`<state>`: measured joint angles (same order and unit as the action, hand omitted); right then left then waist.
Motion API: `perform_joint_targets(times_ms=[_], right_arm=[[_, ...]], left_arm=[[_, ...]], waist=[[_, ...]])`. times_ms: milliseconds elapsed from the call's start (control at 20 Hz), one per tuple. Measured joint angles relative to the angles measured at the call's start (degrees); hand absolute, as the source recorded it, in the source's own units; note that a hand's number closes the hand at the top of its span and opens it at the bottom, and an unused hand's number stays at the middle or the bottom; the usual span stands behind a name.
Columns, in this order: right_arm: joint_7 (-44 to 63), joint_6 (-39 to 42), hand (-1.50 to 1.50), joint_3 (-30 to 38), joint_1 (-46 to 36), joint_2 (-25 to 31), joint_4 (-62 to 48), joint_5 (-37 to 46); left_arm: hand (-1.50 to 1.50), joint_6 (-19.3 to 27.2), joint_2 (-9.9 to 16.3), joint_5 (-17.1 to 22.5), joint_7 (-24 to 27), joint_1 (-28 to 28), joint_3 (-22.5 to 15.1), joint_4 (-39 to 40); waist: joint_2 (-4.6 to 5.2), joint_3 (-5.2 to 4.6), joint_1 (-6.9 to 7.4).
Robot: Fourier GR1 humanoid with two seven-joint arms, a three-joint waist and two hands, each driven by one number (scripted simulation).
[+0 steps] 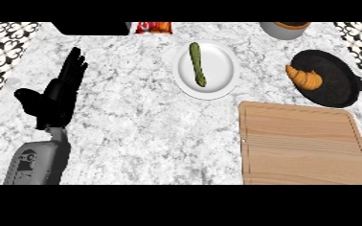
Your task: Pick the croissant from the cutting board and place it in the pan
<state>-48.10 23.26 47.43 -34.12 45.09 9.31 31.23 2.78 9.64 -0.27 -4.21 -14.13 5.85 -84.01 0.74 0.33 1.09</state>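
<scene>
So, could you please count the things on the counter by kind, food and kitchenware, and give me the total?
Food: 2, the croissant lying in the pan and the green vegetable on the plate
Kitchenware: 3, the black pan, the white plate and the wooden cutting board
Total: 5
Things cut off at the top edge are not counted.

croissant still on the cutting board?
No, the croissant lies in the black pan; the wooden cutting board is bare.

Bare counter [141, 124] lies open between the left robot hand [60, 93], plate [219, 84] and cutting board [300, 143].
</scene>
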Motion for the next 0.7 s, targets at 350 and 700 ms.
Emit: perform_joint_targets(times_ms=[350,700], right_arm=[[-0.6,4.2,-1.5,-0.2,6.5,4.5,2.1,-2.6],[-0.4,5.8,-1.5,-2.2,11.2,6.3,5.0,-4.3]], left_arm=[[0.0,0.4,0.2,0.0,-1.0,1.5,0.4,-1.6],[0.0,-0.1,0.6,0.3,-0.6,1.9,1.0,-1.2]], waist=[[-0.56,-0.1,-1.15],[-0.75,-0.18,-1.57]])
